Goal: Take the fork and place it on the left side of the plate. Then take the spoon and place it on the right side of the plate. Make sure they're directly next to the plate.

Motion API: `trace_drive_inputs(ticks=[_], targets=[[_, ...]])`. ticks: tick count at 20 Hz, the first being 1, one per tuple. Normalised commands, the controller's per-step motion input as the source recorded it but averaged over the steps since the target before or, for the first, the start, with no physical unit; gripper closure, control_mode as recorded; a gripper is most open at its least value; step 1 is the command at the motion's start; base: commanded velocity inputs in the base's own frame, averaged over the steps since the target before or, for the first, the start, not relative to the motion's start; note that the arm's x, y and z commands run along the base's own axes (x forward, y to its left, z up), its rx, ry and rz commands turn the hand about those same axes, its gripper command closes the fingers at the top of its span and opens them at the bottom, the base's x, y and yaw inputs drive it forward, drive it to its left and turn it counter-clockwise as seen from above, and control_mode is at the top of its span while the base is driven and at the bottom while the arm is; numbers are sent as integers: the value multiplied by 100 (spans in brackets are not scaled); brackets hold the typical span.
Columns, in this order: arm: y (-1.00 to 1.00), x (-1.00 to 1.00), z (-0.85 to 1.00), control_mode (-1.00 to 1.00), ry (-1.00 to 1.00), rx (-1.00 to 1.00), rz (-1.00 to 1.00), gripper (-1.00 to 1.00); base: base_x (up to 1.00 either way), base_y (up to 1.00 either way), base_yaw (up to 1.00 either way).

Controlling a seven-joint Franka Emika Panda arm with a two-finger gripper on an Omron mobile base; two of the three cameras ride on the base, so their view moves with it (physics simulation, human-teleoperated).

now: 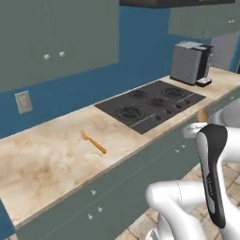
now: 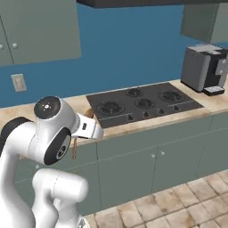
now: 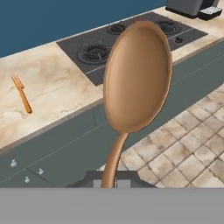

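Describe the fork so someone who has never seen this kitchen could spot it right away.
Find the black stovetop set in the beige marbled counter. On the open counter to its left lies the fork, alone. It is slim and bright orange with short tines, unlike the brown spoon up in the jaws.

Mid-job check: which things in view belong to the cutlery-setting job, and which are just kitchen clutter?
Job things:
- spoon, held in the gripper
- fork, lying on the counter left of the stove

Just lying about:
- stove
- coffee machine
- wall outlet
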Motion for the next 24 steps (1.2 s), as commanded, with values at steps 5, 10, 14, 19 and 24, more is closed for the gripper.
trace_drive_inputs(ticks=[5,10,14,19,24], targets=[[0,0,0,100,0,0,0,100,-41,0,-53],[0,0,0,100,0,0,0,100,-42,0,-44],[0,0,0,100,0,0,0,100,-60,-3,-40],[0,0,0,100,0,0,0,100,-90,-10,-38],[0,0,0,100,0,0,0,100,-97,-2,-32]])
